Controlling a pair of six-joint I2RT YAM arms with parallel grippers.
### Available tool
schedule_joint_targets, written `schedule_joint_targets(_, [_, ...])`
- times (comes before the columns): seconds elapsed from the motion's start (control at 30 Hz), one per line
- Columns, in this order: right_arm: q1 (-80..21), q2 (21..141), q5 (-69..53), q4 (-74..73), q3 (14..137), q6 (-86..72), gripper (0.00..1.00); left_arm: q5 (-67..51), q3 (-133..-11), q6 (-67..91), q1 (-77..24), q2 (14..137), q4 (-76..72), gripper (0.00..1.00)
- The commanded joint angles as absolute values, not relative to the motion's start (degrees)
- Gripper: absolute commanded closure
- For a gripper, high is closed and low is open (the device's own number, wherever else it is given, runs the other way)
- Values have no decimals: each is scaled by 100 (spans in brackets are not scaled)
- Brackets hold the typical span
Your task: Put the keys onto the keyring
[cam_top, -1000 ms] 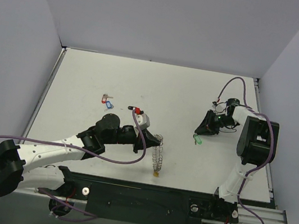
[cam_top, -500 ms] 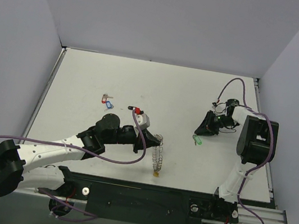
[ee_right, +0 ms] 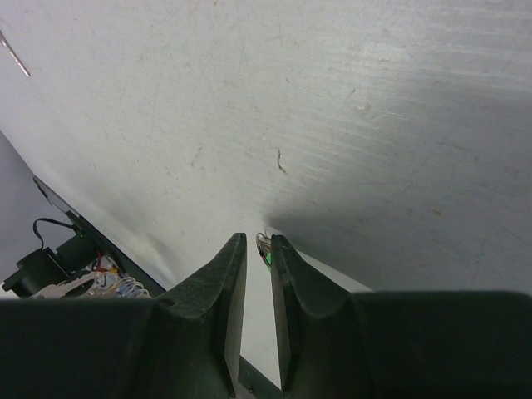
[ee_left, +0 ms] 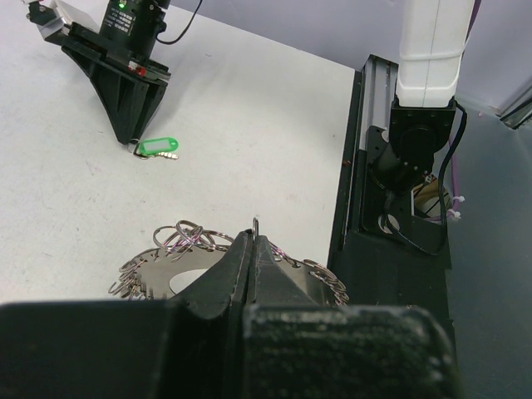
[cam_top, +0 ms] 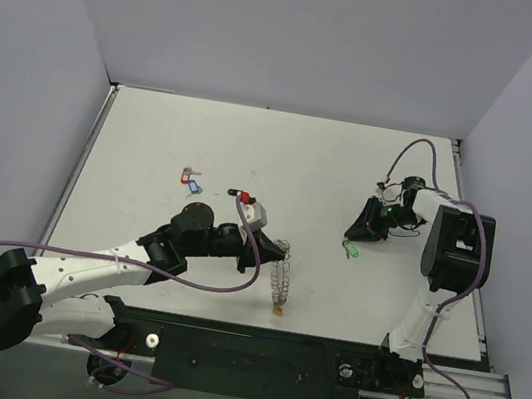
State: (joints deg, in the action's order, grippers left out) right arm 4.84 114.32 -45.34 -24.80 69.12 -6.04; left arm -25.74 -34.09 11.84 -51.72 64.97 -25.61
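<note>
Pinching the keyring [ee_left: 184, 237] by one small loop, the left fingers [ee_left: 235, 268] are pressed together, holding it upright on edge. The right fingers [ee_right: 226, 287] stand a slit apart around the ring end of the green key [ee_left: 158, 148] on the tabletop [cam_top: 273, 155]; whether they clamp it is unclear.

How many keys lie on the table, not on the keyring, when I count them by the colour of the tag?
green key: 1
blue key: 1
red key: 1
Total: 3
</note>
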Motion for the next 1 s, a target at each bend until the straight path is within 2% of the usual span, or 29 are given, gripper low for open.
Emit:
schedule_joint_targets(0.0, [527,11558,-4790,-2619,6979,-650,85,-2584,-3533,1257,-5194,6460,-2830,100])
schedule_joint_targets(0.57, [554,11663,-4570,-3146,7198,-176,85,-2602,-3577,1257,-5194,6521,-2830,100])
schedule_joint_targets(0.97, [589,11681,-4615,-3428,7304,325,81,-2628,-3604,1222,-5194,6548,-2786,100])
